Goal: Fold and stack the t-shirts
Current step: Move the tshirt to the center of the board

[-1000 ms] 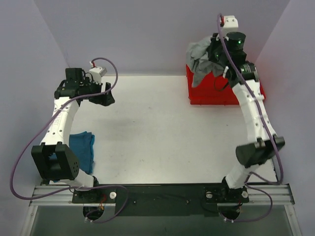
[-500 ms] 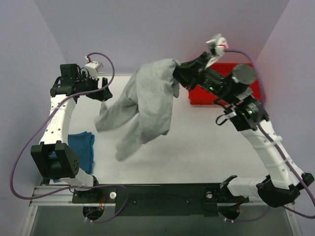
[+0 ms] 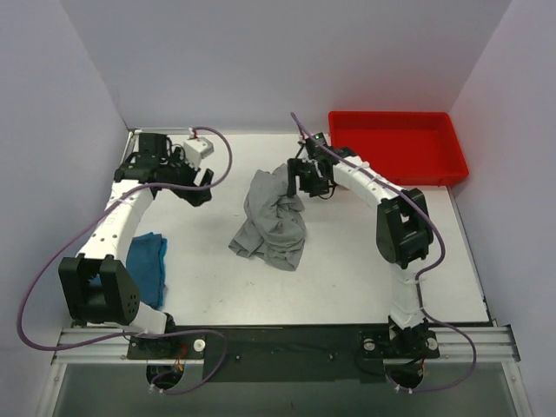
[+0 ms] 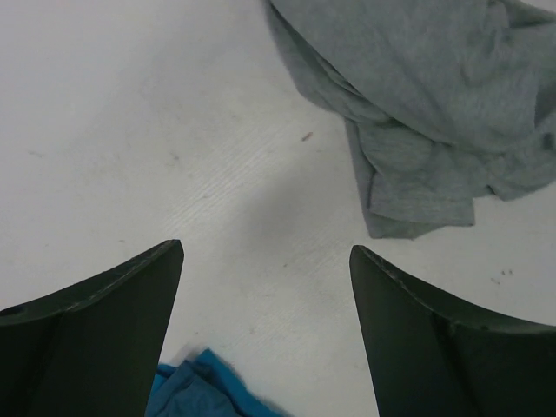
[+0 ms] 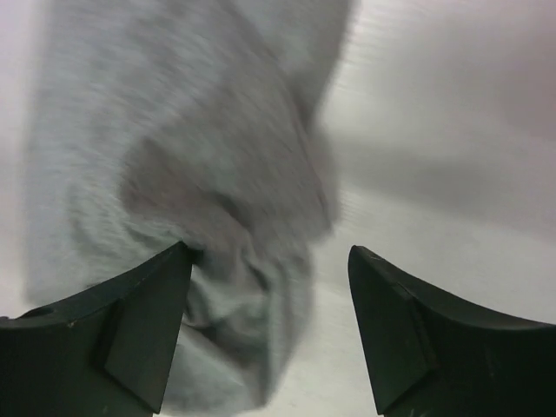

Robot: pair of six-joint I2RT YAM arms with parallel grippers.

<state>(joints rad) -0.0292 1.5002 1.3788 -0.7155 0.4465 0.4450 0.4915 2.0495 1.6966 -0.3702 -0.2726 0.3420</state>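
A crumpled grey t-shirt [image 3: 273,219] lies in a heap on the white table near its middle. My right gripper [image 3: 295,179] hangs over the heap's upper right edge with its jaws wide apart. In the right wrist view the blurred grey t-shirt [image 5: 174,165] spreads under my right gripper [image 5: 269,249], touching the left finger [image 5: 130,321]. A folded blue t-shirt [image 3: 146,263] rests at the left side of the table. My left gripper [image 3: 198,181] is open and empty to the left of the grey heap. Its own view shows the left gripper [image 4: 266,248] over bare table, the grey t-shirt [image 4: 434,95] and the blue t-shirt [image 4: 204,391].
A red bin [image 3: 398,158] stands at the back right of the table, with nothing visible in it. Purple walls close in the left, back and right sides. The arm bases sit on a rail at the near edge.
The right arm swung the grey t-shirt out of the red bin to the table's middle, and its jaws opened and let it drop. The left gripper shifted slightly right.
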